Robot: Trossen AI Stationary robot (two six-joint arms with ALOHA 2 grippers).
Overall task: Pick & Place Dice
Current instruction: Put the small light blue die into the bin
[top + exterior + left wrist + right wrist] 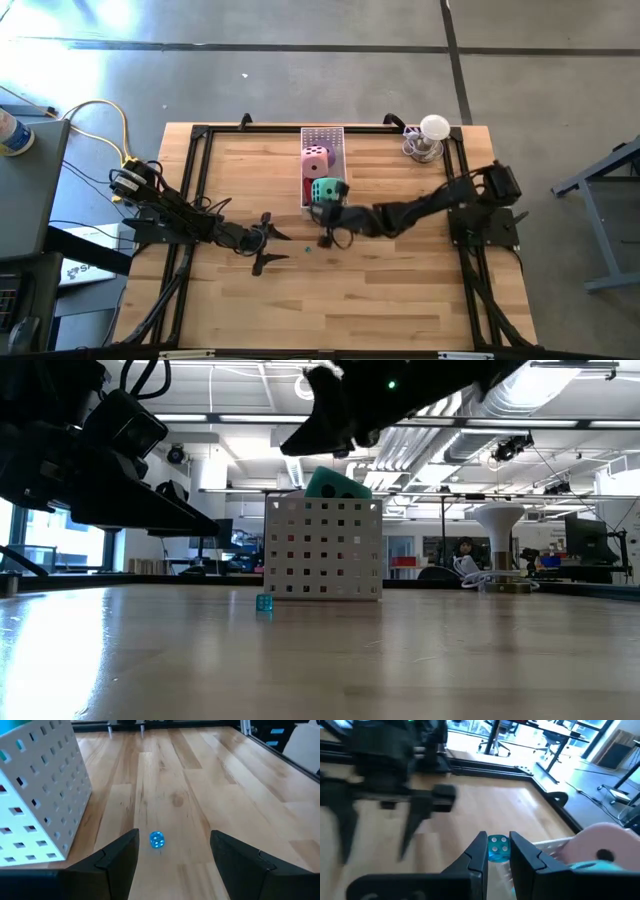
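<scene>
Nearest the front edge of the bench [400, 300], the left gripper [268, 247] hangs low over the wood left of centre, its fingers [117, 857] spread apart with nothing between them. Just ahead of those fingers a small blue die [157, 840] lies on the bare wood, apart from both of them and close to the near end of the white tray [322, 140]. The low view shows the same die [264, 603] resting on the bench just in front of the tray's perforated wall [324, 547]. The right gripper [325, 213] reaches in from the right side and hovers above the near end of the tray, its fingers [479, 854] drawn almost together and gripping a second small blue die; in its wrist view that die shows in the narrow gap between them. Inside the tray, the green die [325, 190] sits at the near end, poking above the rim, and the pink die [317, 157] lies beyond it, toward the far end. A little red shows at the tray's edge beside the green die, too hidden to tell what it is. At the far right corner of the bench stands a white lamp-like object [431, 135].
</scene>
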